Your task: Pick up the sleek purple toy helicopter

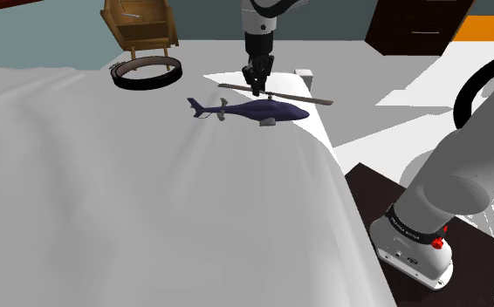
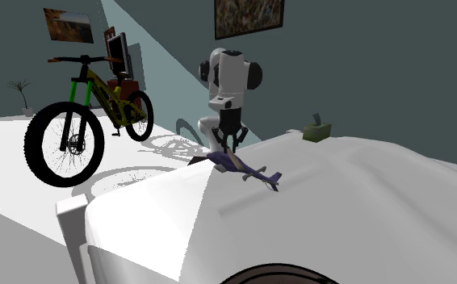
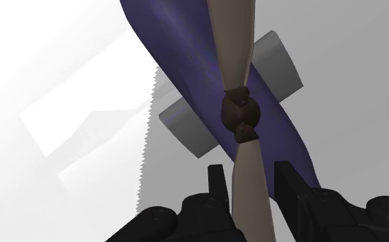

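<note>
Helicopter (image 1: 258, 110), purple, centre frame on white bed (image 1: 106, 192); gripper (image 1: 257, 86) above, jaws narrowly parted astride rotor blade (image 3: 234, 48), likely chosen as thin pinch point.

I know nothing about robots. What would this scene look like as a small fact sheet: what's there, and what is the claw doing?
Surface: white rumpled surface
Toy: purple toy helicopter, lying on the surface near its edge
Gripper: black gripper, directly over the rotor
Fingers: fingers apart, one on each side of the tan rotor blade, with narrow gaps showing
Held: nothing yet, by the look of it
Nearby: black ring-shaped strap on the surface; bicycle on the floor
</note>
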